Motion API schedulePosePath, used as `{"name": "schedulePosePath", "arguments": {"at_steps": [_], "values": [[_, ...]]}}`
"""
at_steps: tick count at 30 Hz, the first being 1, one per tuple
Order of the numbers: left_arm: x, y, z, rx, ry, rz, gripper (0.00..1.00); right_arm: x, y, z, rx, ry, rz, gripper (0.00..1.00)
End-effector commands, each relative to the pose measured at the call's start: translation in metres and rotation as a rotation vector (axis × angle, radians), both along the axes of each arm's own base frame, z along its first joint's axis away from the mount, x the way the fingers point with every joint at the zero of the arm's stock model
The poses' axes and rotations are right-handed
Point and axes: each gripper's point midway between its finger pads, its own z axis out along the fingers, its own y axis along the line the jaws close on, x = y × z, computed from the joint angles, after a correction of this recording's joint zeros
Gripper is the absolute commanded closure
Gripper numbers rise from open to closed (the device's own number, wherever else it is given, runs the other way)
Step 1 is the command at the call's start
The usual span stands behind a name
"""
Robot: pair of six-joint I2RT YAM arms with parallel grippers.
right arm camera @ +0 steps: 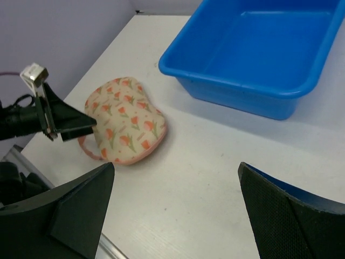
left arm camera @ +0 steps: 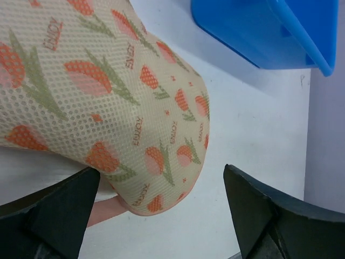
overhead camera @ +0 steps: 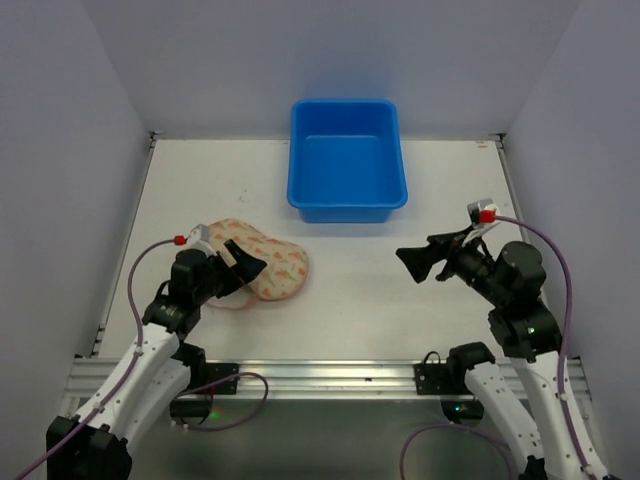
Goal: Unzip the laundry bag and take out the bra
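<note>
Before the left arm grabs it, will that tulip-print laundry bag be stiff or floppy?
Probably soft, not stiff: the laundry bag is puffy mesh fabric, so it should squash under a pinch and sag when lifted. Being fabric, it's likely light. The mesh looks grippy, and lying flat on the table it shouldn't roll.

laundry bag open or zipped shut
Shut, it seems: the laundry bag lies as one closed padded shape, no opening or lining showing. The zip itself cannot be made out.
</note>
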Motion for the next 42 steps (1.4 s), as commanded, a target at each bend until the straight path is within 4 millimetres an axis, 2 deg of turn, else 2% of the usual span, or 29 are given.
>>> {"name": "schedulePosePath", "arguments": {"at_steps": [1,2,3,4,6,7,8,9,11,13,17,20,23,25,26,27,28,29,31,32,36,37,38,39,41,42], "values": [[0.007,0.009,0.039,0.139,-0.009,-0.032,0.0,-0.001,0.022,-0.017,0.01,0.087,0.111,0.01],[0.005,0.014,0.034,0.178,0.036,-0.028,0.0,0.0,0.025,-0.021,0.0,0.099,0.12,0.01],[0.01,0.025,0.037,0.245,0.025,0.004,0.0,-0.002,0.036,-0.033,-0.013,0.135,0.157,0.01],[0.017,0.029,0.054,0.267,-0.004,0.021,0.0,0.003,0.039,-0.036,-0.019,0.14,0.145,0.01],[0.028,0.041,0.056,0.355,-0.005,0.044,0.0,-0.001,0.055,-0.049,-0.014,0.193,0.182,0.01],[0.037,0.042,0.061,0.379,0.0,0.046,0.0,0.002,0.064,-0.058,-0.02,0.217,0.204,0.01],[0.04,0.044,0.061,0.412,0.007,0.036,0.0,-0.003,0.076,-0.062,-0.011,0.235,0.239,0.01],[0.045,0.045,0.062,0.434,0.009,0.034,0.0,-0.004,0.082,-0.073,-0.009,0.26,0.243,0.01],[0.059,0.049,0.062,0.488,0.017,0.03,0.0,-0.001,0.096,-0.081,0.011,0.288,0.242,0.03],[0.069,0.055,0.051,0.519,0.052,0.028,0.02,0.001,0.107,-0.096,0.009,0.342,0.231,0.05],[0.093,0.079,0.028,0.487,0.114,0.073,0.02,-0.001,0.128,-0.12,-0.015,0.416,0.229,0.09],[0.099,0.087,0.006,0.46,0.182,0.08,0.03,-0.003,0.14,-0.126,-0.002,0.433,0.25,0.1],[0.089,0.072,-0.016,0.385,0.238,0.036,0.05,-0.004,0.144,-0.128,0.014,0.436,0.252,0.1],[0.07,0.049,-0.031,0.29,0.258,-0.042,0.09,-0.005,0.143,-0.132,0.019,0.439,0.242,0.1],[0.06,0.03,-0.034,0.244,0.27,-0.086,0.09,-0.004,0.142,-0.133,0.02,0.44,0.233,0.1],[0.045,0.02,-0.045,0.23,0.3,-0.11,0.1,-0.004,0.14,-0.135,0.019,0.44,0.227,0.1],[0.04,0.008,-0.042,0.211,0.275,-0.136,0.1,-0.002,0.137,-0.137,0.015,0.438,0.202,0.1],[0.027,-0.017,-0.04,0.17,0.28,-0.181,0.1,-0.001,0.134,-0.138,0.014,0.438,0.187,0.1],[0.006,-0.04,-0.041,0.097,0.287,-0.237,0.1,0.001,0.129,-0.142,0.008,0.442,0.153,0.09],[-0.003,-0.058,-0.035,0.054,0.281,-0.265,0.1,0.002,0.125,-0.143,0.003,0.44,0.133,0.08],[-0.016,-0.087,-0.007,0.017,0.194,-0.322,0.08,0.004,0.112,-0.151,-0.019,0.438,0.068,0.06],[-0.015,-0.093,0.009,0.004,0.153,-0.336,0.06,0.003,0.11,-0.153,-0.025,0.441,0.064,0.06],[-0.015,-0.094,0.016,0.01,0.136,-0.348,0.06,0.004,0.106,-0.152,-0.026,0.435,0.045,0.06],[-0.008,-0.095,0.033,0.015,0.094,-0.343,0.05,0.005,0.104,-0.152,-0.03,0.432,0.035,0.06],[-0.001,-0.085,0.039,0.105,0.075,-0.333,0.03,0.002,0.101,-0.155,-0.041,0.446,0.031,0.06],[0.009,-0.077,0.042,0.165,0.054,-0.293,0.02,0.0,0.1,-0.157,-0.047,0.455,0.031,0.06]]}}
